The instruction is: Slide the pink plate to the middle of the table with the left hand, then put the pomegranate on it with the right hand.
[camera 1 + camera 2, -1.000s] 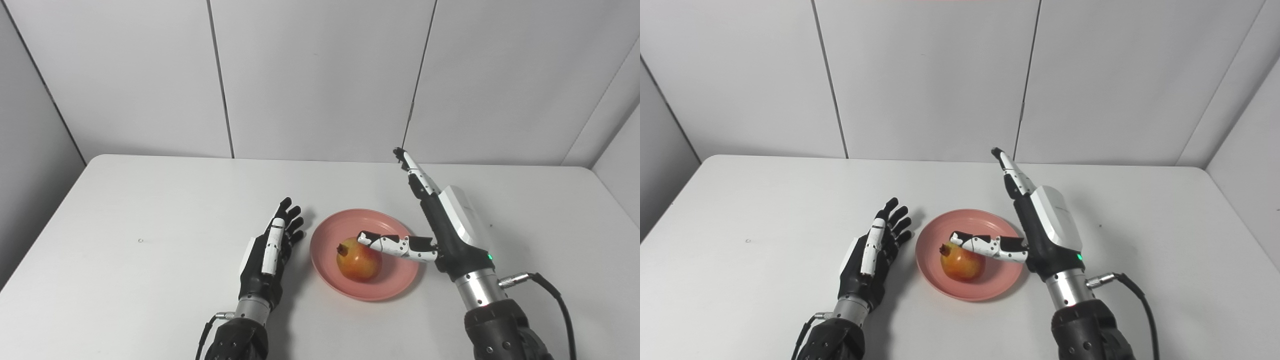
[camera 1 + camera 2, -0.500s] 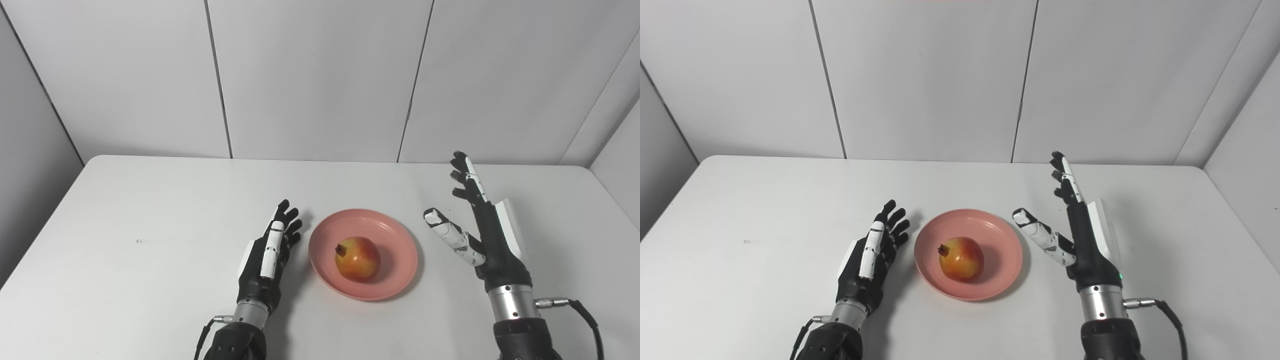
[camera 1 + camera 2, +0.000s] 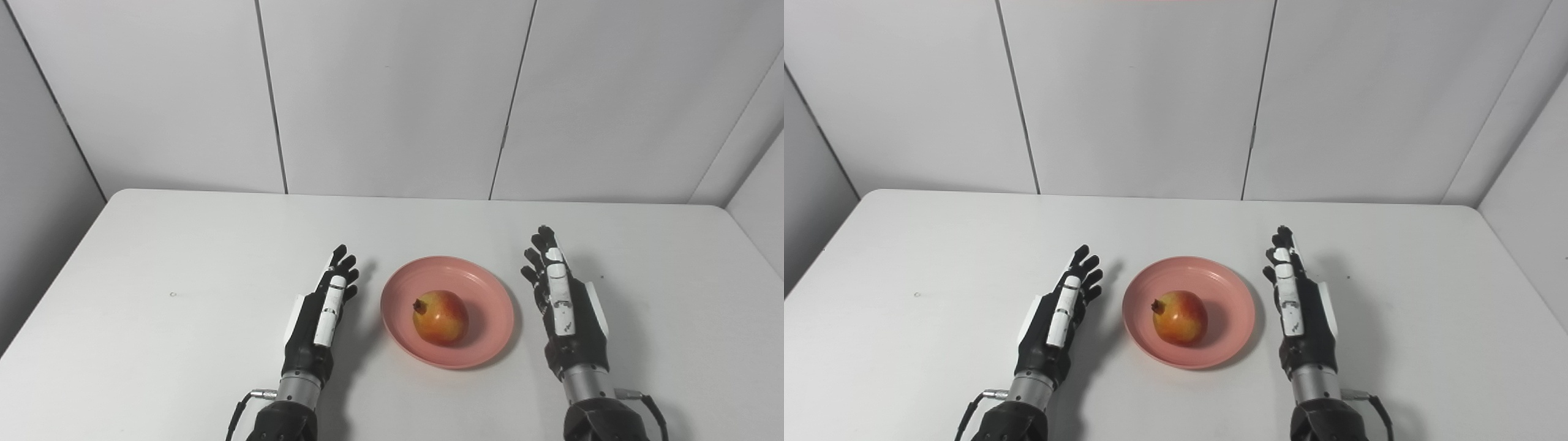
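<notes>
Near the middle of the white table [image 3: 184,257]: pink plate [image 3: 484,288], flat on the surface. Resting on the plate, a little toward its near side: pomegranate [image 3: 440,317], crown pointing to the plate's left. Just left of the plate, apart from its rim: left hand [image 3: 320,318], released, fingers extended and spread, gripping nothing. Just right of the plate, likewise clear of the rim: right hand [image 3: 566,312], released too, fingers straight and pointing away from the robot, nothing grasped.
</notes>
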Controlling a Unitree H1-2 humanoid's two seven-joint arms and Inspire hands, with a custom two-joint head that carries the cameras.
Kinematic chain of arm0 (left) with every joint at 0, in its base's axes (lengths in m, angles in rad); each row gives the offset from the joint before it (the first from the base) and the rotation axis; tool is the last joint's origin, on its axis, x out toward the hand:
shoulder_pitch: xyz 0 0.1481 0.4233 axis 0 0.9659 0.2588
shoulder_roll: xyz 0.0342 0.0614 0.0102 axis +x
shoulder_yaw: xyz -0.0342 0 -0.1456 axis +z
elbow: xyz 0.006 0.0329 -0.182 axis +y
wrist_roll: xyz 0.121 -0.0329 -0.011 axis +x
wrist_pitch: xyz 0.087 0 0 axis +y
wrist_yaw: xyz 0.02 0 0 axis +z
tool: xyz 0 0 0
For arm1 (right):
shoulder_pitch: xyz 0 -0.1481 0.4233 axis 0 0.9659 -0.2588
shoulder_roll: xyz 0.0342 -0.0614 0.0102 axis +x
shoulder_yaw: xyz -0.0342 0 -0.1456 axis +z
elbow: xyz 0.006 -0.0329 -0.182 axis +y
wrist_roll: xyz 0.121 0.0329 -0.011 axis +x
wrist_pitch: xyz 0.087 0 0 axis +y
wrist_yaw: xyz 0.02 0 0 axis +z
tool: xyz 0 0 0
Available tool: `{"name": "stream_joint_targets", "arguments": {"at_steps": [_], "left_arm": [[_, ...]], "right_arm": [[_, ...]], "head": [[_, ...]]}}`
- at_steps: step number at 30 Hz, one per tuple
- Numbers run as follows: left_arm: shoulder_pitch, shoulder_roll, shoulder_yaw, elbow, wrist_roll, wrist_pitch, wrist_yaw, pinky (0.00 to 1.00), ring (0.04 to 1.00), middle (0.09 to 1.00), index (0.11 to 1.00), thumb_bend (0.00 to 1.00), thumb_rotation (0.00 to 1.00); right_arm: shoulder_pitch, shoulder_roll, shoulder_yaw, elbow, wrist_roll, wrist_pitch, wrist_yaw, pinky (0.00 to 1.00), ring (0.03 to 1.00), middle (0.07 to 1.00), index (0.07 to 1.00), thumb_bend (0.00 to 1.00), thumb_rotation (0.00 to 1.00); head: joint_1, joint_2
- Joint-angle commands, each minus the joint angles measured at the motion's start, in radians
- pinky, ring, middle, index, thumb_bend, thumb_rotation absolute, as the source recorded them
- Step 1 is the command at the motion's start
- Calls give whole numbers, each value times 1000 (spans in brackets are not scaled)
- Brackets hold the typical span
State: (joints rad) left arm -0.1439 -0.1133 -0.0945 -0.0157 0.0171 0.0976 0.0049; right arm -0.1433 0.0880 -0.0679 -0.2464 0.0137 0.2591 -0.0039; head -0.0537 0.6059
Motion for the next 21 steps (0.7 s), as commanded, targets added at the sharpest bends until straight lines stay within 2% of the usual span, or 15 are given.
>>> {"name": "stream_joint_targets", "arguments": {"at_steps": [1,7,15,21], "left_arm": [[-27,-3,-4,-16,18,-56,10,935,943,960,954,439,1000],[-29,-5,-2,-11,22,-65,10,947,948,965,960,443,1000],[-33,-2,9,-3,20,-73,11,938,942,962,958,447,1000],[-34,5,9,5,19,-83,5,932,941,960,956,445,1000]], "right_arm": [[-29,7,-13,-14,31,15,-10,953,963,966,962,505,1000],[-32,2,-17,-20,59,31,-23,955,954,955,942,348,1000],[-30,-9,0,-5,43,9,-29,953,951,956,945,295,1000],[-27,-10,9,1,33,9,-34,944,938,945,935,303,1000]], "head": [[1,-1],[2,-1],[-8,-8],[-8,-12]]}}
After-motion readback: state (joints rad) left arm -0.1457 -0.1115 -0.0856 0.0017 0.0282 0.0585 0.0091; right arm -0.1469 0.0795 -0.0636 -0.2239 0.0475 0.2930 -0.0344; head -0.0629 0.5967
